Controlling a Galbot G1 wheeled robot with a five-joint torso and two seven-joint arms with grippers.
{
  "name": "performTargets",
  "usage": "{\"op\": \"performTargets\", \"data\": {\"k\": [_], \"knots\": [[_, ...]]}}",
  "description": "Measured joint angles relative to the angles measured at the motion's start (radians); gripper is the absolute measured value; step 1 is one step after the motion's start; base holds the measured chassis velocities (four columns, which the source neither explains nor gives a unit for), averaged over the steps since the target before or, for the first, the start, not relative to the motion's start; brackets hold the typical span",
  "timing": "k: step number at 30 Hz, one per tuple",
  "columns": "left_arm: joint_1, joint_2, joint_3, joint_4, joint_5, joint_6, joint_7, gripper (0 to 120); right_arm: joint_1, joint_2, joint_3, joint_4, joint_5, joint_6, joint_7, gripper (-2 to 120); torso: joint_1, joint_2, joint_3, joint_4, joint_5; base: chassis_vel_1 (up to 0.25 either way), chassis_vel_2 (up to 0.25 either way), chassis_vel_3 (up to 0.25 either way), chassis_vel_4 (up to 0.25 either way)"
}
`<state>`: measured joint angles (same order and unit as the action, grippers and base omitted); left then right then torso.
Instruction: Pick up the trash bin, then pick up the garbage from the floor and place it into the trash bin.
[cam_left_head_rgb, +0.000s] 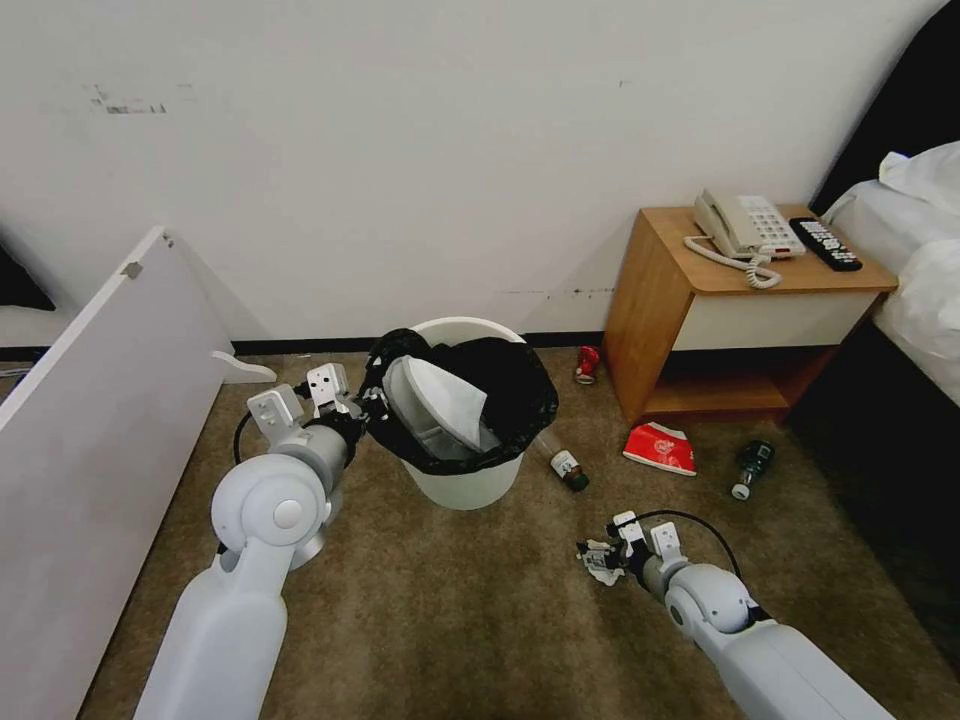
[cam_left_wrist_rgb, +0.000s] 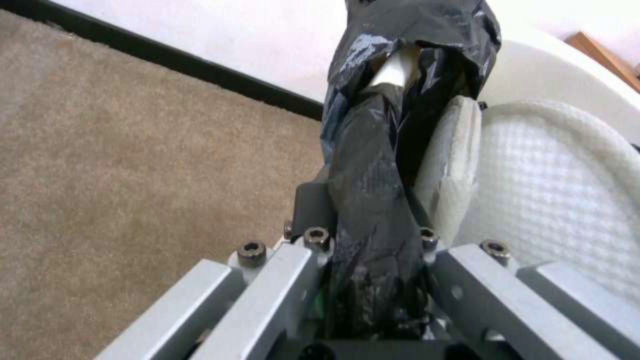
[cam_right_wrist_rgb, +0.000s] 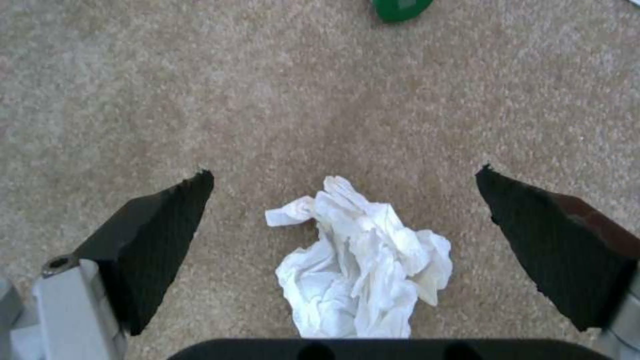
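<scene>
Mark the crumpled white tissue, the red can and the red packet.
Crumpled white tissue (cam_right_wrist_rgb: 363, 260), right wrist view, middle.
Red can (cam_left_head_rgb: 587, 364), head view, its side.
Red packet (cam_left_head_rgb: 661, 446), head view, top face.

The bin (cam_left_head_rgb: 465, 480), centre of the head view, is white, its bag (cam_left_head_rgb: 520, 395) glossy black. A slipper (cam_left_wrist_rgb: 560, 190) at the right of the left wrist view is white with a waffle weave. The carpet (cam_left_head_rgb: 450, 610) is mottled tan-brown. A crumpled tissue (cam_right_wrist_rgb: 363, 267), lower centre of the right wrist view, is white, between black textured fingers (cam_right_wrist_rgb: 150, 250). At centre right of the head view lie a red can (cam_left_head_rgb: 587, 364) and a red packet (cam_left_head_rgb: 661, 447) with white marks.
</scene>
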<state>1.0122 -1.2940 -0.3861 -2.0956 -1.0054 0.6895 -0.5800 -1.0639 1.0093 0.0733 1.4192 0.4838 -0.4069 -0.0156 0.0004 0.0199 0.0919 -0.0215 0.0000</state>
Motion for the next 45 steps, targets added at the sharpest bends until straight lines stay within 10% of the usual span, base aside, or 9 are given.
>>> {"op": "performTargets", "data": {"k": [36,45], "knots": [[0.006,0.003,0.003,-0.003,0.004,-0.001,0.004,4,0.006,-0.003,-0.027,-0.118,-0.045,0.085,-0.02,99,0.0,0.0,0.0,0.0,0.0,0.0,0.0,0.0,0.0],[0.006,0.0,0.004,-0.001,0.007,-0.002,0.006,4,0.02,0.006,-0.055,-0.132,-0.077,0.087,-0.031,70,0.0,0.0,0.0,0.0,0.0,0.0,0.0,0.0,0.0]]}}
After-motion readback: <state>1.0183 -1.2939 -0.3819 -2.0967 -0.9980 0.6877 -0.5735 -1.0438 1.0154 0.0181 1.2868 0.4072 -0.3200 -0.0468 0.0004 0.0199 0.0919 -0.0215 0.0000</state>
